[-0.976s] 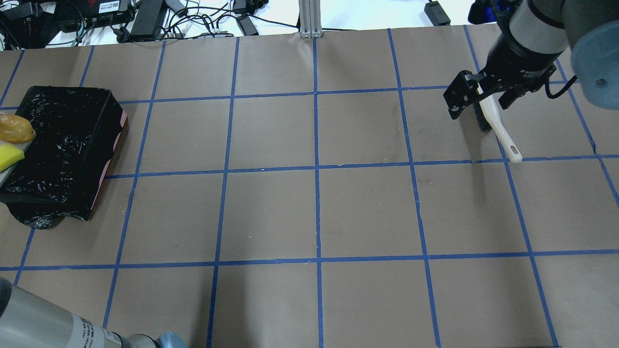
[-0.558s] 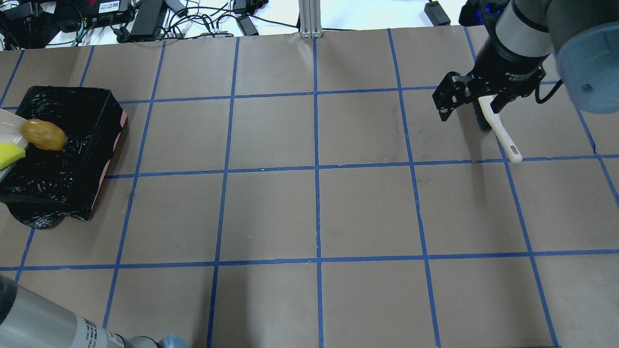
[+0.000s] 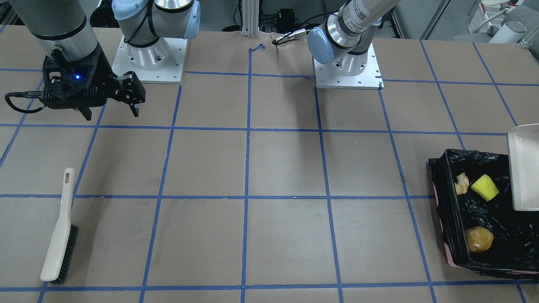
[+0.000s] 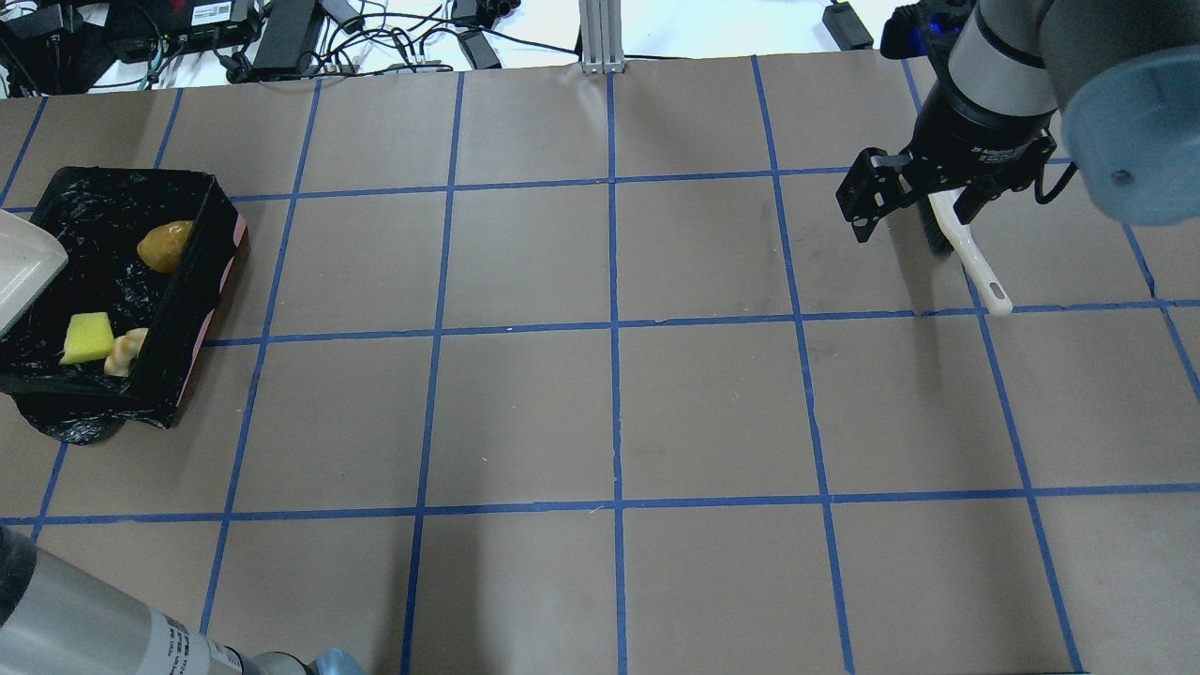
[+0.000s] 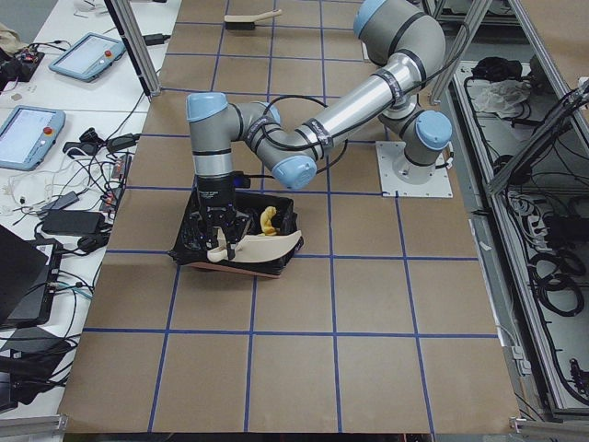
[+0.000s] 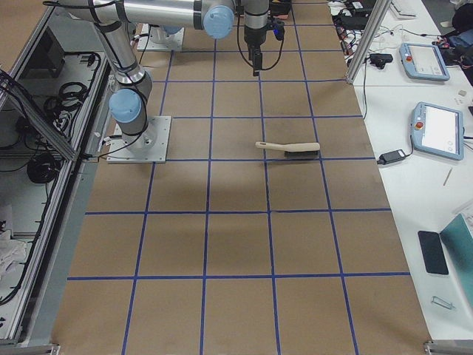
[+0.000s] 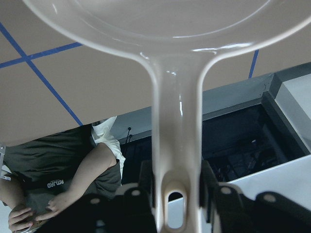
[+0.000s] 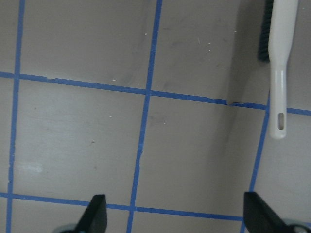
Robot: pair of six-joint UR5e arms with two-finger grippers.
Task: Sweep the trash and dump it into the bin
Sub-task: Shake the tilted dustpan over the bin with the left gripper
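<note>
Currently potato (image 4: 165,246), sponge (image 4: 87,337), rind (image 4: 125,352) all inside bin (image 4: 202,272), far left. Left gripper (image 7: 176,187) clamped on dustpan (image 7: 175,121) handle. Right gripper (image 8: 177,213) spread wide, empty, brush (image 8: 284,58) lying near.

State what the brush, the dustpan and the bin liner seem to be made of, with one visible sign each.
The brush: likely moulded plastic, smooth beige handle; dark bristles, fibre unclear. The dustpan: probably glossy beige plastic, bright highlights along its handle. The bin liner: thin black plastic film, crinkled and shiny.
</note>
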